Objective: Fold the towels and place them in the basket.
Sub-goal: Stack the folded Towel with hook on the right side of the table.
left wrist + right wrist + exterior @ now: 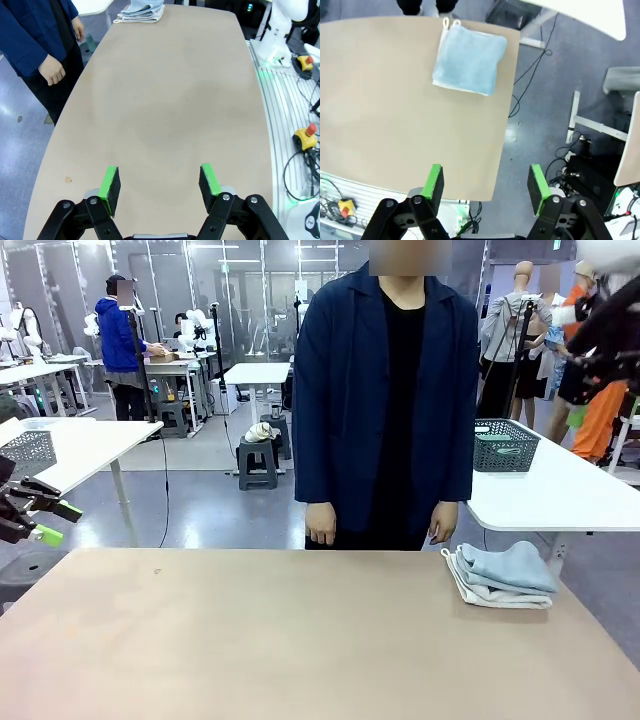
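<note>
Front view: towels (500, 575) stacked at the table's (300, 640) far right corner, pale blue one on top of the white one; person (385, 400) standing behind the far edge, hands hanging down; left gripper (40, 521) at the picture's left edge, off the table, spread and empty. Left wrist view: left gripper (160, 186) released above bare tabletop, towels (141, 12) far off at the corner. Right wrist view: right gripper (486, 185) released, empty, over the table edge; blue towel (469, 60) lying flat by the corner.

pale blue towel (470, 60) over cream-white towel (480, 592), tan table (300, 640), black claw (160, 187) with green pads (109, 184)
</note>
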Available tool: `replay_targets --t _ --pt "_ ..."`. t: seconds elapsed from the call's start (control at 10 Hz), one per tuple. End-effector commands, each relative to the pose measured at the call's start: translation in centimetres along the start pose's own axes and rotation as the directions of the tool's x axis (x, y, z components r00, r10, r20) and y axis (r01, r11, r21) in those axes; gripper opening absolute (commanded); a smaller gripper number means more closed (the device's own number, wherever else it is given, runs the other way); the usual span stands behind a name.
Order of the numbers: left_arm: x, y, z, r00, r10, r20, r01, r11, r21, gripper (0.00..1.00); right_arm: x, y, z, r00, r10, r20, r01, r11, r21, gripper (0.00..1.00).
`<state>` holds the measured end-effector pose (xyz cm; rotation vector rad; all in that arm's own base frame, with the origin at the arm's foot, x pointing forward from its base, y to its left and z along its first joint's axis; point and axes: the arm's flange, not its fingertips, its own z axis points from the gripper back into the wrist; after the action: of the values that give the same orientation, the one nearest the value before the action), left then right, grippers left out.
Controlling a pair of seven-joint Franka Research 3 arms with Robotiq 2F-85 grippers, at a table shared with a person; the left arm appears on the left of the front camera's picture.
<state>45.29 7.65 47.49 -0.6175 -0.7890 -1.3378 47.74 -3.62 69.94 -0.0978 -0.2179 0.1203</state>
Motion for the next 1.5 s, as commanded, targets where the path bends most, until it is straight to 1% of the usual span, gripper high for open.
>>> replay_targets --t 0.0,0.2,0.3,0.4,0.5,0.6,1.4 --pt "0.0 -0.2 0.1 1.000 -0.008 0.011 0.008 1.000 -0.003 0.81 -0.6 0.7 0.4 1.000 -0.013 0.016 0.012 0.999 0.041 0.84" --pt "0.0 -0.2 0.1 1.000 -0.008 0.011 0.008 1.000 -0.003 0.81 -0.9 1.1 1.3 0.993 -0.112 0.044 0.105 0.985 0.135 0.84" --pt "0.0 -0.2 0.1 1.000 -0.008 0.011 0.008 1.000 -0.003 0.81 -1.3 1.3 1.9 0.987 -0.150 0.053 0.140 0.977 0.163 0.84" --pt "0.0 -0.2 0.1 1.000 -0.008 0.011 0.008 1.000 -0.003 0.81 -1.7 1.4 2.4 0.988 -0.150 0.046 0.142 0.978 0.150 0.84" --pt "0.0 -0.2 0.1 1.000 -0.008 0.011 0.008 1.000 -0.003 0.81 -1.9 1.5 2.8 0.990 -0.139 0.017 0.136 0.982 0.132 0.84" --pt "0.0 -0.2 0.1 1.000 -0.008 0.011 0.008 1.000 -0.003 0.81 -0.9 1.1 2.1 0.993 -0.111 0.036 0.105 0.985 0.139 0.84" --pt "0.0 -0.2 0.1 1.000 -0.008 0.011 0.008 1.000 -0.003 0.81 -0.9 1.1 2.1 0.993 -0.111 0.036 0.105 0.985 0.139 0.84"
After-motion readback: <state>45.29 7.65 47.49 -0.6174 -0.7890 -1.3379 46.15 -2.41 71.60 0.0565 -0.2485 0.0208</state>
